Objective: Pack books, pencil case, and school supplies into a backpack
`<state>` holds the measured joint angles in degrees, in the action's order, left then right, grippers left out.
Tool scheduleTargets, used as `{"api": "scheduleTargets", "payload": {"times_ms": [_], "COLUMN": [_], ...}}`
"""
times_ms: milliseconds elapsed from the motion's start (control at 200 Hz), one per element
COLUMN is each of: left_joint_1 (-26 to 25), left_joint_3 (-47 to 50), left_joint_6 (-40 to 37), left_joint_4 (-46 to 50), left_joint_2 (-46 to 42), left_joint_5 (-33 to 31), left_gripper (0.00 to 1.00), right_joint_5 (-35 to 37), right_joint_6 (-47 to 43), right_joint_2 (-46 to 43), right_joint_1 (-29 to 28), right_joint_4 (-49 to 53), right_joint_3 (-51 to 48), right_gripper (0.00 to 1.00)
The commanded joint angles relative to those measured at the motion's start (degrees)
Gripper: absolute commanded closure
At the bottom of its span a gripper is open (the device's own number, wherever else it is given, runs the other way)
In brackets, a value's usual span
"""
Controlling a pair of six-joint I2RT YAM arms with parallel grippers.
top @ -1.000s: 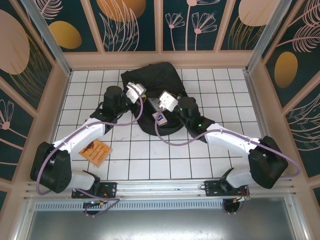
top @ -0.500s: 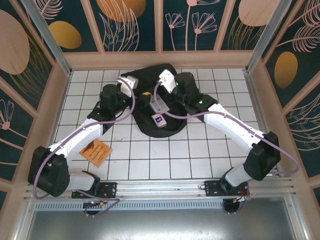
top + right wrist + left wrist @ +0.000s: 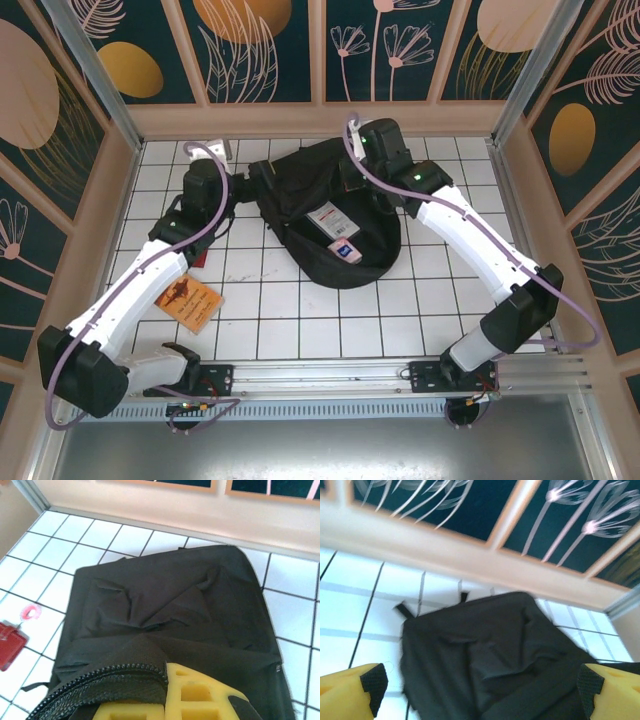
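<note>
Centrally, the large black soft fabric backpack (image 3: 375, 240) lies slumped on the far half of the white tiled table (image 3: 300, 320), between the two arms. The right gripper (image 3: 165, 700) is clamped on its zip rim: in the right wrist view we see the zipper teeth and a fold of black fabric pinched between the yellow fingers. We judge that this grip is there to hold the mouth up and open for loading. The left gripper (image 3: 482, 687) is spread wide and grasps nothing; its black-tipped pads sit at either edge of its own view, with the backpack's far end and the wall panel beyond. We take it as free to fetch the next item.

From above we get the layout. A white card (image 3: 325, 220) and a small pink-and-blue piece (image 3: 345, 250) lie within the backpack's outline, though we cannot tell whether they are inside the opening or on top of the fabric. A thin orange booklet (image 3: 190, 303) rests on the tiles beside the left arm, well apart from the backpack and not yet packed.

The right wrist camera adds a pink ring (image 3: 31, 612) and a flat red object (image 3: 10, 645) on the tiles just beside the backpack.
</note>
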<state>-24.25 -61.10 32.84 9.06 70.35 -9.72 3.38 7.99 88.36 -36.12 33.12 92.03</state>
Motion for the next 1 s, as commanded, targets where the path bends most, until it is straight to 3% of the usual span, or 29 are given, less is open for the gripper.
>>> {"api": "scheduleTargets", "payload": {"times_ms": [0,90,210,250,370,631,821,996], "left_joint_1": [4.64,7.47,8.01,8.01,8.05,8.00,7.37,4.09], "left_joint_3": [0.61,-0.78,-6.16,-8.12,-12.37,-24.91,-34.55,-51.07], "left_joint_6": [10.17,13.22,16.59,16.95,17.62,16.13,13.84,9.57], "left_joint_4": [10.39,12.32,16.27,16.71,14.71,13.88,14.51,21.26], "left_joint_2": [5.11,10.99,22.03,25.67,34.17,43.62,51.29,60.59], "left_joint_5": [-2.89,-2.23,-1.48,-0.40,4.00,8.16,13.35,15.84], "left_gripper": [0.01,0.01,0.03,0.04,0.07,0.10,0.12,0.12], "right_joint_5": [-7.23,-7.58,5.83,7.13,-1.80,-10.85,-8.56,-3.82], "right_joint_6": [5.76,6.37,7.83,7.82,8.73,9.48,9.18,8.14], "right_joint_2": [-1.54,-1.96,-5.60,-6.72,-10.38,-10.83,-10.93,-6.34], "right_joint_1": [0.61,0.30,-3.65,-4.76,-4.84,-5.50,-8.09,-10.95], "right_joint_4": [-0.33,-0.27,-3.39,-4.62,-9.70,-13.63,-15.70,-12.10], "right_joint_3": [3.41,2.71,-2.24,-3.77,-9.53,-14.64,-17.20,-14.14], "right_gripper": [1.00,1.00,1.00,1.00,1.00,1.00,1.00,1.00]}}
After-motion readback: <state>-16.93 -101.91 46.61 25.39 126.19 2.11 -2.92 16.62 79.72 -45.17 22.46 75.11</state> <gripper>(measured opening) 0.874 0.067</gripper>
